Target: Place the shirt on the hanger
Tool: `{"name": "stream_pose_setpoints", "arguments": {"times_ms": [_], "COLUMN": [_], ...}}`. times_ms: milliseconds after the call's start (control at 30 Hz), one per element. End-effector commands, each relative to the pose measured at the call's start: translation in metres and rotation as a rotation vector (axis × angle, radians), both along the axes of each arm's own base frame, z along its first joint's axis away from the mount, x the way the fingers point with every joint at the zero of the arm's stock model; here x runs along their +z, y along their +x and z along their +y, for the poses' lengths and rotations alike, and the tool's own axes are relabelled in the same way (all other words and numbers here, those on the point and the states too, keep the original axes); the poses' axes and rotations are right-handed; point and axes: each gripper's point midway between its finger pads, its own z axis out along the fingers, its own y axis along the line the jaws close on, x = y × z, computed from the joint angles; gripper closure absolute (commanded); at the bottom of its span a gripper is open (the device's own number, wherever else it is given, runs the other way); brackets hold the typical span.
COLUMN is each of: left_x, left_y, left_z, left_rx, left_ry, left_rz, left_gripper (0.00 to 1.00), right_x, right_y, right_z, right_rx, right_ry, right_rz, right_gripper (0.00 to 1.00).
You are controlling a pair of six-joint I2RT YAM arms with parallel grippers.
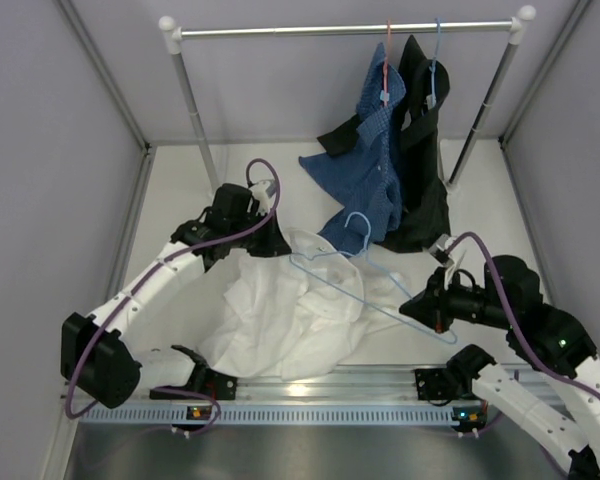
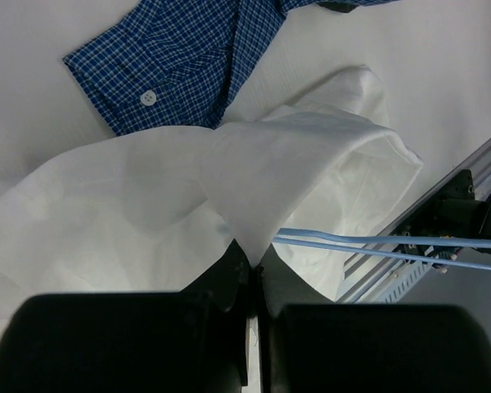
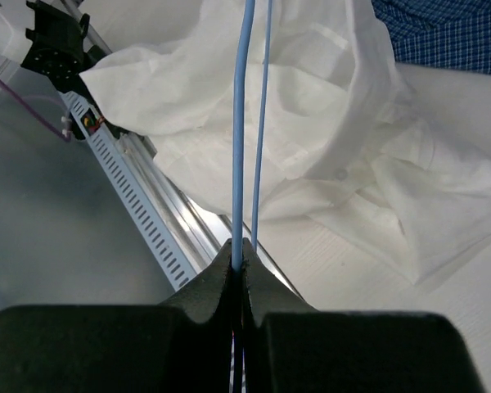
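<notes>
I see the white shirt crumpled ahead of my left claw, which pinches its fold; my higher right claw clamps the hanger.

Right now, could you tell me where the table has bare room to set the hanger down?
Bare table lies at the back left, between the left rack post and the wall. A smaller patch lies back right, beside the black garment. The centre is crowded: the shirt, the hanger, the blue checked shirt.
</notes>
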Motion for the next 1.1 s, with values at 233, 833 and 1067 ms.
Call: {"name": "stream_pose_setpoints", "arguments": {"times_ms": [233, 833, 1067], "left_x": [0.039, 0.164, 0.246], "left_y": [-0.024, -0.061, -0.092], "left_z": [-0.014, -0.008, -0.018], "left_rx": [-0.096, -0.284, -0.348], "left_ry": [-0.066, 0.022, -0.157], "left_rz": [-0.072, -0.282, -0.415], "left_gripper": [1.0, 1.0, 1.0], "right_x": [0.033, 0.088, 0.125], "right_y": [0.047, 0.003, 0.033], "right_z": [0.026, 0.088, 0.098], "right_rx": [-0.075, 0.463, 0.238], "right_ry": [0.091, 0.374, 0.464], "right_rz": [-0.033, -0.162, -0.292], "right_gripper": [1.0, 1.0, 1.0]}}
